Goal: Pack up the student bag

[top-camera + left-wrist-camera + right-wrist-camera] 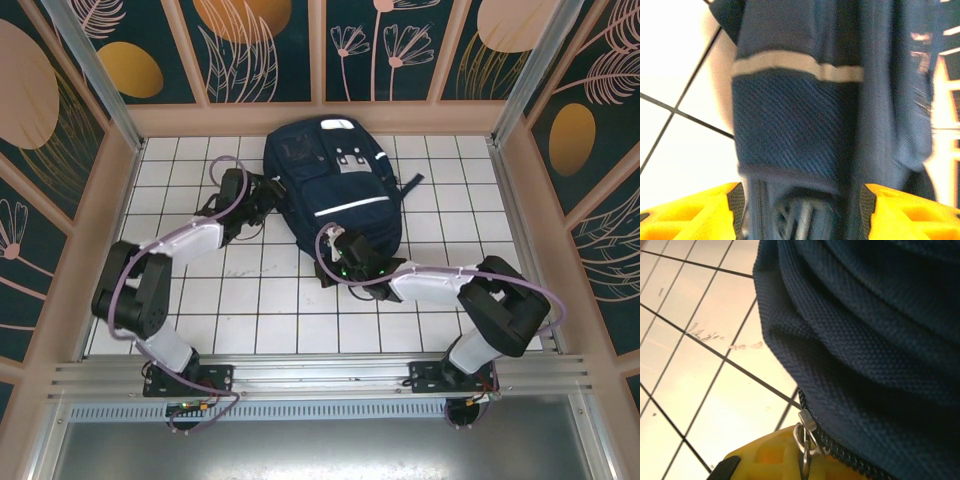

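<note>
Top external view is showing the student bag [335,190] lying flat on the white tiled table [240,300], sitting a bit above the middle of the frame and up toward the back wall, front pockets facing up. Both arms are reaching in to it. The left gripper [272,195] is sitting at the bag's left edge, and the right gripper [335,250] is pressing up against its lower edge. In the left wrist view, the two yellow fingers [690,215] are standing well apart in a released pose at the bottom corners. Navy fabric is filling the gap between them, and a pale reflective stripe [795,65] is running across the weave higher up. In the right wrist view, the bag is taking up the whole right side, with tiles showing on the left. A metal zipper pull [805,432] is hanging at the bottom centre, right against the one yellow fingertip [765,457] poking into the frame. That gripper is clenched tight, but honestly I can't tell whether it's pinching the pull or just sitting beside it.
</note>
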Controlling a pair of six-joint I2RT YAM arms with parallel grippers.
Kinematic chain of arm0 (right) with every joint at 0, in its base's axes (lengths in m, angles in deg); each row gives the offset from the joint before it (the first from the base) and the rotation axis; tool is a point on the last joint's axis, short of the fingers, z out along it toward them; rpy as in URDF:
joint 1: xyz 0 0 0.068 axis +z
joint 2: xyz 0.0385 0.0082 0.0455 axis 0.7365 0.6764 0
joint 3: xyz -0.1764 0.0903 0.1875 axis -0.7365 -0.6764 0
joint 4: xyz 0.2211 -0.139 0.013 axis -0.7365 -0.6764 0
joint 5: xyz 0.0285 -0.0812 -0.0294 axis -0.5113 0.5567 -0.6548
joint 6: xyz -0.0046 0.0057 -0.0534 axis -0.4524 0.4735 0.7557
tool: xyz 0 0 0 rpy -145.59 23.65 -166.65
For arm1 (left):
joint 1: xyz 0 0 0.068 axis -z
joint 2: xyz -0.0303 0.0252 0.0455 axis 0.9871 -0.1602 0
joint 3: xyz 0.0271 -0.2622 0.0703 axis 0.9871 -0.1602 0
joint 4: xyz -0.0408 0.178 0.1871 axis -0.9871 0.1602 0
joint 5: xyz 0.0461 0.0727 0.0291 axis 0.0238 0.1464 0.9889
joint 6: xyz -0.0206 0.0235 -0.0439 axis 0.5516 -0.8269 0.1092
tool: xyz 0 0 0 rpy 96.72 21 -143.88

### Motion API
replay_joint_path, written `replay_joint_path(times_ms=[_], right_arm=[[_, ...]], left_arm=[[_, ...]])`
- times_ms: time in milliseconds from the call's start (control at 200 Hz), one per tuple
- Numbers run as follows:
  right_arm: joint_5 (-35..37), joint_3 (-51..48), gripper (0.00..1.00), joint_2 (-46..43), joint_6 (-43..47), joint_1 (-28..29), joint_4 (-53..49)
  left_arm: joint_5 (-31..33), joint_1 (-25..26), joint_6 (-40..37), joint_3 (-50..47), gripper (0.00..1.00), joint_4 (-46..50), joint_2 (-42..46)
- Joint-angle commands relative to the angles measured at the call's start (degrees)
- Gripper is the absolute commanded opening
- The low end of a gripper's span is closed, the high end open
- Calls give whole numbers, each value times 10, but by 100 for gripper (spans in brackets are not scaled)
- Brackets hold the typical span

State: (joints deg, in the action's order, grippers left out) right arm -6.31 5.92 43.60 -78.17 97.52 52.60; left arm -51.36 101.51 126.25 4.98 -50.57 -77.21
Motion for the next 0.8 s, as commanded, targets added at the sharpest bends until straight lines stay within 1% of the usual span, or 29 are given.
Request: replay_joint_path(times_ms=[0, 90, 175, 280, 470, 550, 651, 796], right_arm=[[-51, 30, 0, 17, -21, 4, 38], [-73, 37, 0, 28, -28, 4, 50], [-90, 39, 0, 33, -35, 3, 61], [-102, 40, 0, 32, -42, 3, 69], [-112, 32, 0, 30, -54, 3, 85], [-120, 30, 0, 32, -58, 3, 91], [-124, 29, 0, 36, -62, 3, 96], [-95, 27, 0, 36, -61, 3, 74]], left_arm=[[-47, 1, 44, -85, 65, -15, 50], [-86, 6, 97, -158, 67, -84, 81], [-106, 17, 133, -193, 69, -148, 91], [-118, 33, 149, -185, 70, -180, 74], [-128, 56, 176, -177, 69, -237, 14], [-130, 56, 196, -189, 62, -288, -12], [-136, 60, 198, -180, 52, -316, -43], [-121, 61, 197, -182, 26, -316, -44]])
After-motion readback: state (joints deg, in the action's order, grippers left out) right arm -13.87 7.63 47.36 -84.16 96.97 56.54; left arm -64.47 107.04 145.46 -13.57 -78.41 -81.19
